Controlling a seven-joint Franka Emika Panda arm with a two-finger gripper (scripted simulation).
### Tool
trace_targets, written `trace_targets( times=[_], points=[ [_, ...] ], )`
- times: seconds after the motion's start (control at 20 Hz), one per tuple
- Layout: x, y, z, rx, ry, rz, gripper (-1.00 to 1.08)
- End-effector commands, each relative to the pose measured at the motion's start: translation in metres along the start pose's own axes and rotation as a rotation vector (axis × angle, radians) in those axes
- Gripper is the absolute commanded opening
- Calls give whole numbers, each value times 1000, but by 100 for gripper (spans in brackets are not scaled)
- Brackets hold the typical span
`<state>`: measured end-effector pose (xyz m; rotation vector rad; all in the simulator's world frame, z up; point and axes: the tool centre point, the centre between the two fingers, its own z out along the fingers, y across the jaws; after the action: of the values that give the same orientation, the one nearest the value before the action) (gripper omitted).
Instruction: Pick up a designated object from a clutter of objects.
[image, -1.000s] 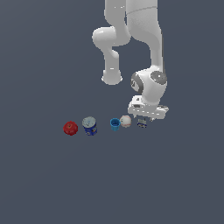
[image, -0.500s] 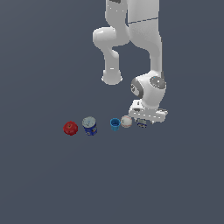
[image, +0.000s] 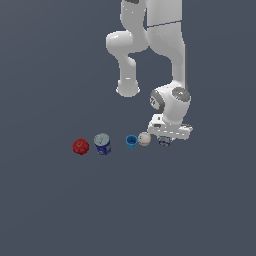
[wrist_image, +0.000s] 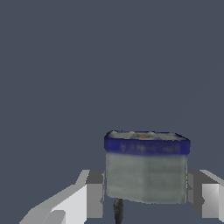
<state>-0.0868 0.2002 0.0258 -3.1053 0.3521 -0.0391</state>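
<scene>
1. Claw (image: 164, 142) low over the grey table (image: 60, 210), at the end of the row nearest the exterior view's right; white arm (image: 165, 55) bent above it.
2. Small box (wrist_image: 146, 166), grey-sided with a dark-blue band and a yellowish mark on top, sits between the two fingers (wrist_image: 92, 192) in the wrist view; in the exterior view the box (image: 164, 141) shows only as a dark speck under the claw.
3. Fingers stand close on either side of the box, at or very near its walls; whether they actually press it cannot be told.
4. Box appears to rest on the table, upright; no clear gap shows beneath it.
5. White ball (image: 144, 139) lies just beside the claw toward the exterior view's left; blue cup (image: 131, 142) touches or nearly touches the ball.
6. Blue-and-white can (image: 102, 144) stands apart from the cup; red round item (image: 80, 146) ends the row at the exterior view's left.
</scene>
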Motion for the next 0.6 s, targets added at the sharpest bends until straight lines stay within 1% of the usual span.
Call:
trace_targets(
  times=[0.0,0.05,0.1,0.3,0.55],
  points=[
    [-4,13,13,-19,-23,13,-100],
    [-4,13,13,-19,-23,13,-100],
    [0,0,0,0,0,0,-100],
    [2,3,-4,0,0,0,-100],
    [10,13,-19,-1,-1,0,-100]
  ],
)
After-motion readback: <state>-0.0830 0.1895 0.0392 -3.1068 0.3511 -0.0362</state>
